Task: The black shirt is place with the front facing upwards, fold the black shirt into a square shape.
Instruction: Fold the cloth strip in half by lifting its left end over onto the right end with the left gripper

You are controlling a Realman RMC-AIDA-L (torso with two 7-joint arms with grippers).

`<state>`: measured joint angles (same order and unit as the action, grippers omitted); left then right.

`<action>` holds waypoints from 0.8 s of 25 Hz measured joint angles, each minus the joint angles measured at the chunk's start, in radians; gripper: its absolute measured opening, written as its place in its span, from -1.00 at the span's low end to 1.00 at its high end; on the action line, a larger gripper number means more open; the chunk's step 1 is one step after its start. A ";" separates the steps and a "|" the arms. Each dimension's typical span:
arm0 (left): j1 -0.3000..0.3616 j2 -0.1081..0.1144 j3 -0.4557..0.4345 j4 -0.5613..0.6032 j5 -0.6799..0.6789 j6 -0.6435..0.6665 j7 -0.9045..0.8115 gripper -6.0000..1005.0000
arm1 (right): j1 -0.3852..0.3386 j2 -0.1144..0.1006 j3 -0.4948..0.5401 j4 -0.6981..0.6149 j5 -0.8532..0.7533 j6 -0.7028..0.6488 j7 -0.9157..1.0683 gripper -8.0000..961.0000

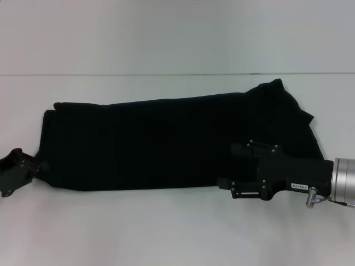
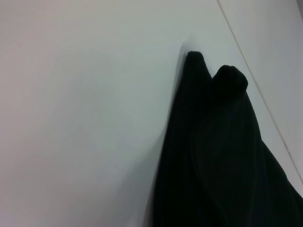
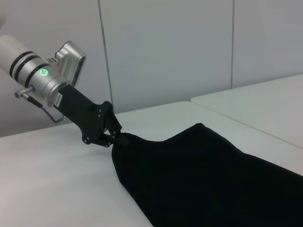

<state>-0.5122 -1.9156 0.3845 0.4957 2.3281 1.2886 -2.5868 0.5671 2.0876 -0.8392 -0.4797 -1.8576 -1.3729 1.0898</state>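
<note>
The black shirt (image 1: 166, 144) lies on the white table as a long band folded lengthwise, running from left to right, with one sleeve sticking up at the far right. No lettering shows on the shirt. In the right wrist view my left gripper (image 3: 117, 138) is shut on a corner of the shirt (image 3: 208, 179). In the head view that left gripper (image 1: 34, 166) is at the band's near left corner. My right gripper (image 1: 226, 166) hovers over the band's near right edge, black against black cloth. The left wrist view shows bunched shirt cloth (image 2: 222, 156) and bare white table.
The white table (image 1: 166, 233) has bare surface in front of the shirt and behind it, up to a seam line (image 1: 166, 74). A second white tabletop (image 3: 265, 94) stands beyond, with pale wall panels behind it.
</note>
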 joint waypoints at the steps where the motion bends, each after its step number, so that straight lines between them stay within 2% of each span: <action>1: 0.000 -0.001 0.001 0.000 0.000 0.000 0.001 -0.69 | 0.000 0.000 0.000 0.000 0.000 0.000 0.000 0.97; 2: 0.000 -0.002 0.002 0.000 0.000 0.000 0.001 -0.79 | -0.001 0.000 0.000 0.000 0.000 -0.001 0.000 0.97; 7: 0.004 -0.008 0.000 0.001 0.000 0.000 0.018 -0.94 | -0.007 0.000 0.001 0.001 0.000 -0.003 0.003 0.97; 10: 0.019 -0.008 -0.019 0.017 -0.004 0.003 0.025 -0.94 | -0.015 -0.002 0.007 -0.002 0.002 -0.004 0.006 0.96; 14: 0.049 0.005 -0.084 0.053 -0.006 0.010 0.035 -0.94 | -0.029 -0.006 0.016 -0.007 0.009 -0.005 0.007 0.97; 20: 0.077 0.046 -0.182 0.098 -0.004 0.002 0.045 -0.94 | -0.048 -0.011 0.066 -0.008 0.011 -0.027 0.008 0.97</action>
<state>-0.4354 -1.8698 0.2025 0.5940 2.3244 1.2902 -2.5416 0.5191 2.0765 -0.7730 -0.4878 -1.8471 -1.3996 1.0977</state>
